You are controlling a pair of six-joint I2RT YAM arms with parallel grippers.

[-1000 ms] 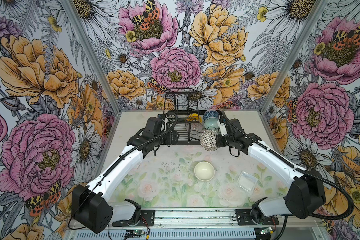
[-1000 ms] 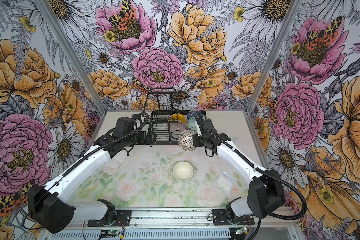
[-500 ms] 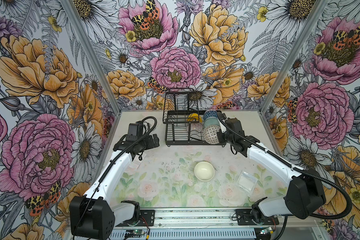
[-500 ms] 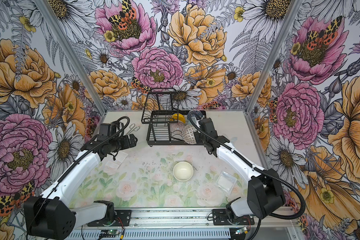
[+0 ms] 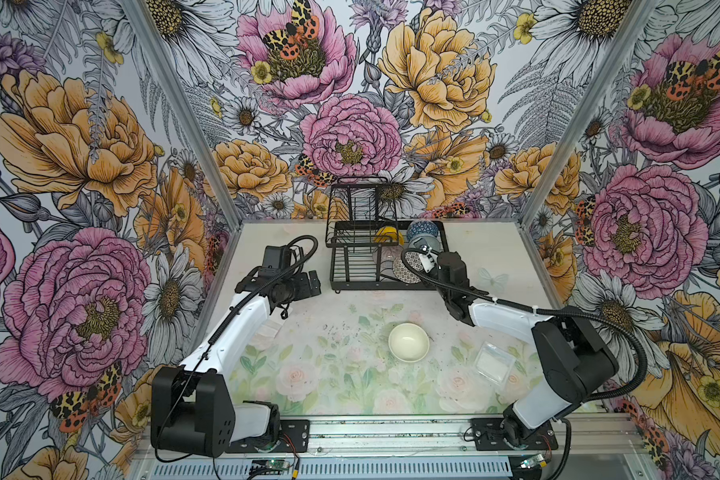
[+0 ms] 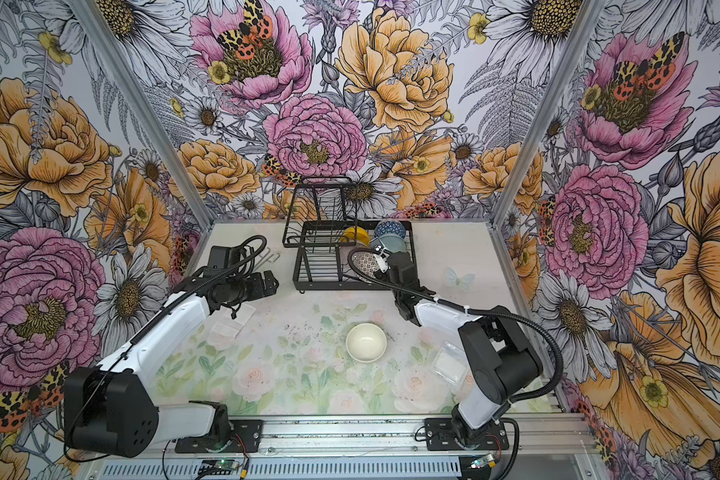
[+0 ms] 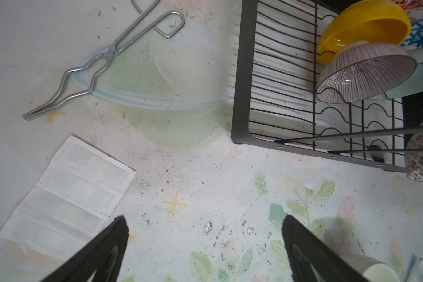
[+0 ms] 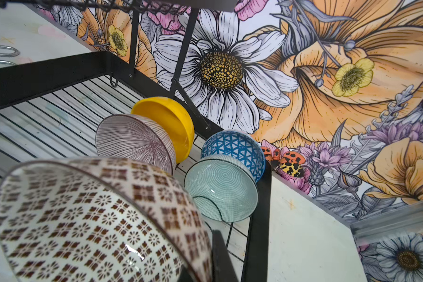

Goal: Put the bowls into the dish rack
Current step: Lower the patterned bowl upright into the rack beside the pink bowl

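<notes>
In both top views the rack point(image 5: 366, 286) is seen at the far middle of the table point(image 5: 333, 374), with four bowls stood on edge in its right half: the yellow bowl point(image 5: 387, 236) with the striped bowl point(image 5: 385, 261) in front of it, and the blue bowl point(image 5: 422, 228) and teal bowl point(image 5: 429, 244) just right of them. The dark-patterned bowl point(image 5: 407, 269) is held at the rack's near right part by the right gripper point(image 5: 422, 261), which is clamped on its rim. The cream bowl point(image 5: 408, 343) is seen upright on the table, well apart from the rack, with the tub point(image 5: 492, 362) to its right. The left gripper point(image 5: 313, 283) is spread wide and empty, just left of the rack. In a top view, tongs point(image 6: 269, 258) are made out beyond the left arm. In the left wrist view the fingers point(image 7: 103, 249) are shown far apart above bare table, with a folded paper point(image 7: 66, 190) beside them and the tongs lying near the rack's corner. In the right wrist view the dark-patterned bowl is seen close up and tilted over the rack's wires; whether they are touched cannot be told.
</notes>
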